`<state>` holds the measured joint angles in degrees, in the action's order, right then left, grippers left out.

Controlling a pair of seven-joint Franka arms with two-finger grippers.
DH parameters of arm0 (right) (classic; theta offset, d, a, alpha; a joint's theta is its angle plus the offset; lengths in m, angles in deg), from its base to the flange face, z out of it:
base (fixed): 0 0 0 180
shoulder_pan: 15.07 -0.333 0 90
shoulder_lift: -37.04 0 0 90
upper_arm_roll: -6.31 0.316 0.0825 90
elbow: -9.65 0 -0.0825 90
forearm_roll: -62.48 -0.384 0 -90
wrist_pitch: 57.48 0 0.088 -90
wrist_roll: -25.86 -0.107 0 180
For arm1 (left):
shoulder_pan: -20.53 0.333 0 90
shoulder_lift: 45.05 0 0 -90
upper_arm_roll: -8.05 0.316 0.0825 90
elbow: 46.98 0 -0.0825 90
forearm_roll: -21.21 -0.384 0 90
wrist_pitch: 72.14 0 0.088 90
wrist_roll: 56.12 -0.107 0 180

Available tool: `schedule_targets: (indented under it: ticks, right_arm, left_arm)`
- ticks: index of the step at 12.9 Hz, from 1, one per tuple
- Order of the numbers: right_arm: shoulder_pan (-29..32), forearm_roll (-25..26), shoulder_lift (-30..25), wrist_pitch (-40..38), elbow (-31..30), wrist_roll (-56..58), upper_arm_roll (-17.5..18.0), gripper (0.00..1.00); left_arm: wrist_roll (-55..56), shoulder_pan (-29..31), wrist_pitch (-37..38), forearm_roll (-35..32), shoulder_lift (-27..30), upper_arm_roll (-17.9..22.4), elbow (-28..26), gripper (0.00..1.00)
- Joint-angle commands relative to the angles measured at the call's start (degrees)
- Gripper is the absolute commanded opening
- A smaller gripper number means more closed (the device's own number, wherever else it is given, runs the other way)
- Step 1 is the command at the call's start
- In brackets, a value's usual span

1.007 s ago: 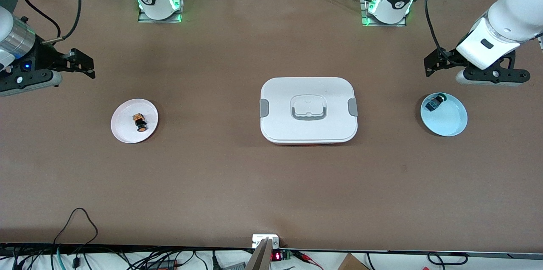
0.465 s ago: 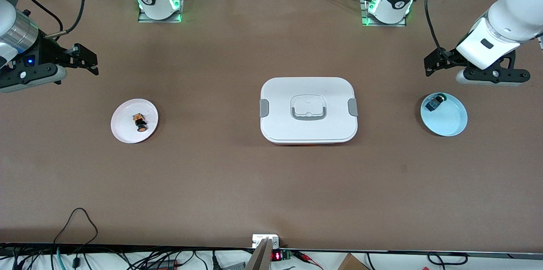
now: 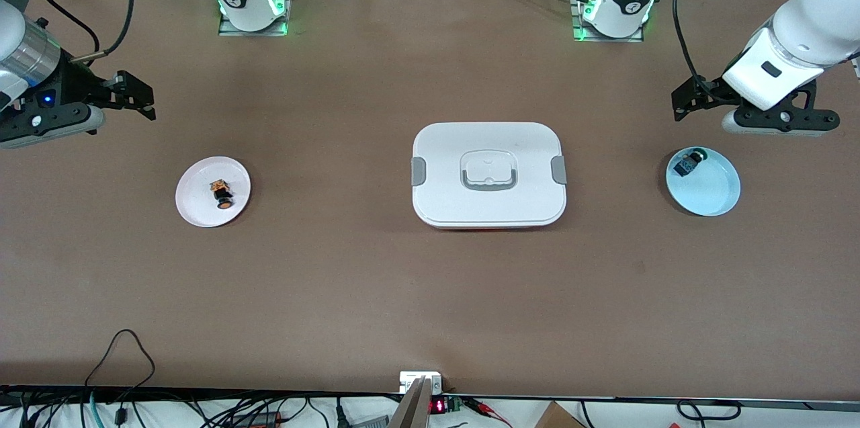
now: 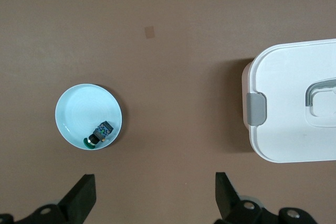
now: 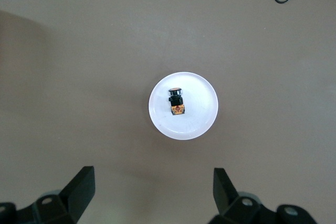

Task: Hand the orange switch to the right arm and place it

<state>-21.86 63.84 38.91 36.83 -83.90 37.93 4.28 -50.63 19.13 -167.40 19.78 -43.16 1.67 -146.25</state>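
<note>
We see the right hand [image 3: 131, 100] up in the air over bare table [image 3: 336, 280] at the right arm's end, fingers [image 5: 81, 184] spread wide, nothing between them. From its wrist view the white plate [image 5: 202, 124] lies below and apart from the fingertips, with the orange switch [image 5: 176, 100] on its side near the plate's middle.

In the front view we note the switch [image 3: 222, 193] resting on that plate [image 3: 195, 206], nearer the front camera than the right hand's spot. No hand touches it.

The left hand [image 3: 685, 105] hangs over the table at the left arm's end, fingers [image 4: 84, 195] also wide apart and empty. Just below it sits a pale blue plate [image 3: 715, 196] holding a black-and-blue switch with a green cap [image 3: 689, 162], which lies close to the rim. The wrist view shows the same plate [image 4: 76, 111] and switch [image 4: 100, 134].

Between the two plates, at mid-table, stands a white lidded box [image 3: 489, 203] with grey side latches and a grey handle on top; lid closed. It stands well apart from both plates. Part of it [image 4: 294, 129] shows in the left wrist view.
</note>
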Motion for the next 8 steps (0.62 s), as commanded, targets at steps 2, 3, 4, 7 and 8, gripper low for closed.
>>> schedule_targets:
  ticks: [2,3,4,7,8]
  right_arm:
    - [0.63,-0.22,0.50,-1.24,1.17,1.71,-0.08,1.00]
    - [0.63,-0.23,0.50,-1.06,1.17,2.25,-0.08,1.00]
    - [0.63,-0.23,0.59,-0.97,1.17,2.42,-0.16,1.00]
    - [0.72,-0.23,0.77,-0.89,1.17,2.51,-0.25,1.00]
    - [0.72,-0.23,0.85,-0.89,1.17,2.51,-0.25,1.00]
  left_arm:
    - [0.49,-0.27,1.22,-1.21,0.21,-0.12,0.83,1.00]
    - [0.40,-0.18,1.13,-1.21,0.13,-0.12,0.83,1.00]
    - [0.40,-0.18,1.13,-1.21,0.12,-0.12,0.83,1.00]
    - [0.31,-0.18,1.22,-1.21,0.12,-0.12,0.83,1.00]
    - [0.31,-0.18,1.13,-1.21,0.12,-0.12,0.92,1.00]
